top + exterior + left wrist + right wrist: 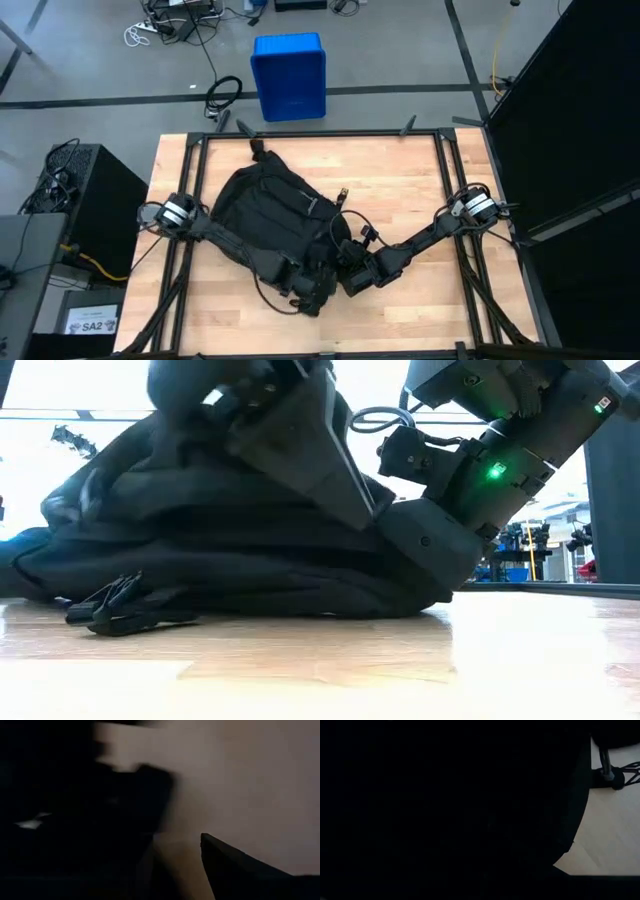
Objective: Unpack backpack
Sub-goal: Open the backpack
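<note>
High view, backpack: large rounded black fabric backpack point(262, 215), lying flat on the pale wooden table point(420, 185), left of centre, straps trailing toward 6 o'clock.
High view, left gripper: left gripper point(312, 292) at the 5 o'clock edge of the backpack, pressed against the fabric; jaws cannot be told, lost against black cloth.
High view, right gripper: right gripper point(352, 278) just beside it at 3 o'clock, also touching the pack; fingers clenched.
High view, floor: blue plastic crate point(289, 76) at 12 o'clock beyond the table.
Low view, backpack: slumped dark mound point(200, 560) across the left and centre, black strap buckles point(115, 605) resting on the wood at 8 o'clock.
Low view, arms: two dark arm bodies bearing down on the pack from 12 and 2 o'clock, green lights lit.
Left wrist view: dark blurred fabric, one dark finger point(235, 870), pale surface behind.
Right wrist view: almost wholly black, a slice of table point(610, 835) at 3 o'clock.
</note>
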